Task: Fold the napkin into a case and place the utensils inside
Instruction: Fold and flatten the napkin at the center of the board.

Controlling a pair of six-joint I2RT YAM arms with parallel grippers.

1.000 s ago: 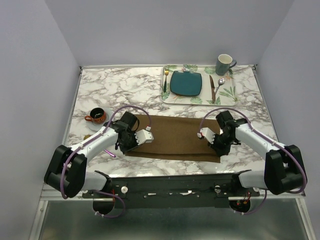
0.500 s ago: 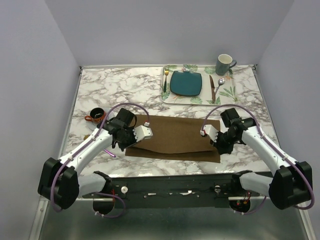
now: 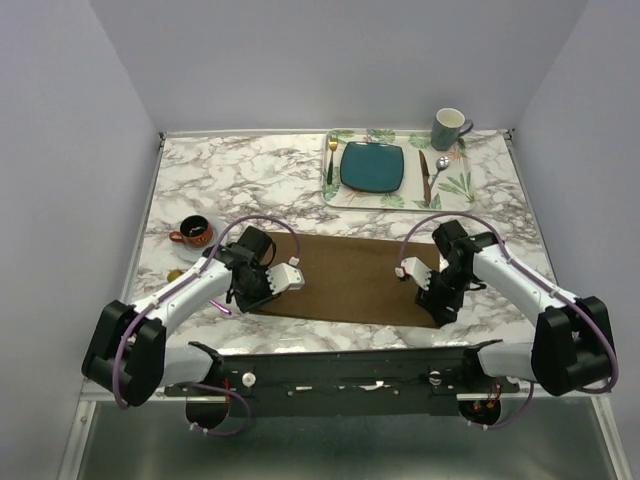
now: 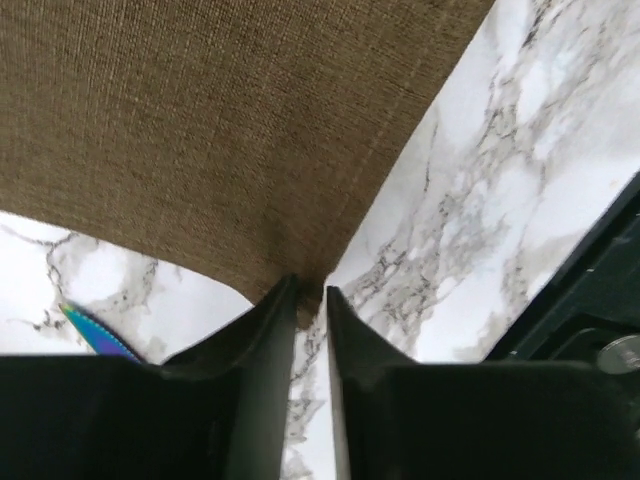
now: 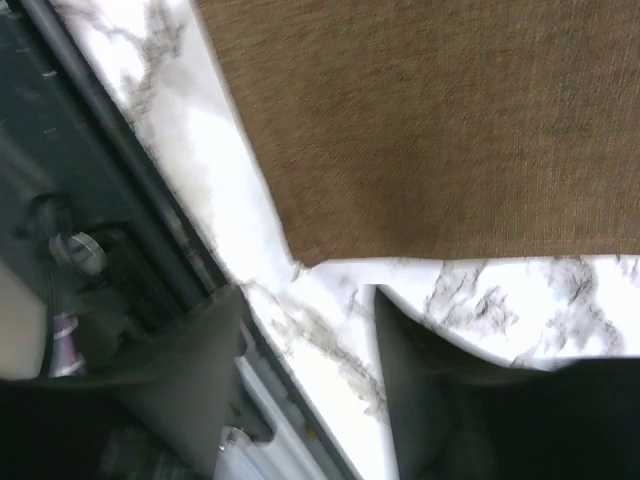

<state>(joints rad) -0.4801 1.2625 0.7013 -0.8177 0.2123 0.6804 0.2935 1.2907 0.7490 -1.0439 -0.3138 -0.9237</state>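
My right gripper [image 5: 308,300] gapes empty, my left gripper [image 4: 309,290] is barely parted at the napkin [image 4: 220,120] corner, so lifting off could snag and drag it.

Right pincer [image 5: 308,300] spread, empty; napkin [image 5: 430,130] corner just beyond tips.

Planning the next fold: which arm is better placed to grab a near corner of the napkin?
Left, probably. The left claw has a corner of the napkin right at its tips, jaws nearly closed; the right claw stands wide open, its corner lying just ahead, untouched.
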